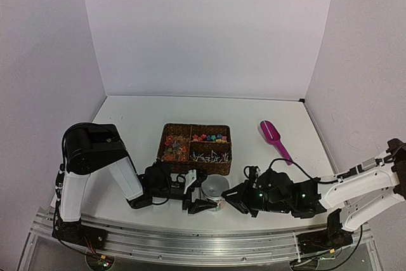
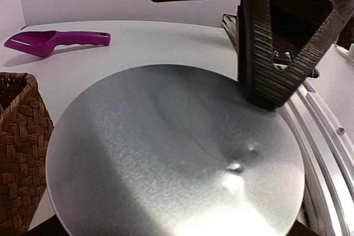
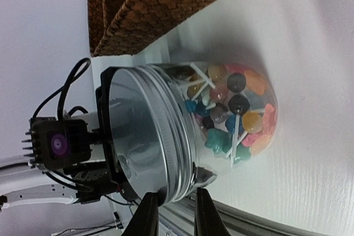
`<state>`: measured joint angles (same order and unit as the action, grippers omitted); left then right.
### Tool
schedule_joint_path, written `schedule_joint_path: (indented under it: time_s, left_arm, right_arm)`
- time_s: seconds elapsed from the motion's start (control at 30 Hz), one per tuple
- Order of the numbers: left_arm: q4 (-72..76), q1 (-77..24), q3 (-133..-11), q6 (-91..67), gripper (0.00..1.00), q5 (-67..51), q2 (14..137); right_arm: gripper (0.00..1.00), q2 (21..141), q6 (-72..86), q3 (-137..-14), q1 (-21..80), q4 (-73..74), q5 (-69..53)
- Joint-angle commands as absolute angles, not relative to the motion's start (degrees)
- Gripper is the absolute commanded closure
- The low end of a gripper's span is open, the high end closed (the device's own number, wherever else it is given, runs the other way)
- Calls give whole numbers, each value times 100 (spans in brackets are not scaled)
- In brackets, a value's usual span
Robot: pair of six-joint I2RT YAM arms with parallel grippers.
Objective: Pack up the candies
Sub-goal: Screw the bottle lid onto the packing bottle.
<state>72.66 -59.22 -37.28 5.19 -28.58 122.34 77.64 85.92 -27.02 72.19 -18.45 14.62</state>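
Candies (image 3: 246,120) fill the jar (image 3: 221,81) on the worktop (image 1: 139,125) (lid (image 2: 166,153) on). Right claw (image 3: 172,214) is narrowly apart at the rim; whether the left claw (image 1: 204,195) grips, I cannot tell. Brace the jar squarely before twisting.

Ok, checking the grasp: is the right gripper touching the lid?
Cannot tell. Both wrist views put the right gripper at the lid rim; neither shows contact or gap.
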Motion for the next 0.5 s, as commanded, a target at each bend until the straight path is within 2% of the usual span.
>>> schedule_joint_path:
  time_s: [0.0, 0.13, 0.3, 0.47]
  left_arm:
    - [6987, -5687, -3829, 149, 36, -1838, 12259]
    - [6990, -5689, -3823, 211, 36, -1934, 12245]
    - [6991, -5708, -3797, 303, 36, -1986, 12198]
    - [6979, -5738, -3750, 397, 37, -2124, 12165]
  right_arm:
    - [79, 7941, 8705, -2336, 7620, 110, -633]
    - [72, 7102, 7971, -2837, 7438, 230, -56]
    - [70, 6049, 7327, -3184, 6712, 1024, 541]
    - [59, 6459, 6177, -4304, 5957, 1713, 1001]
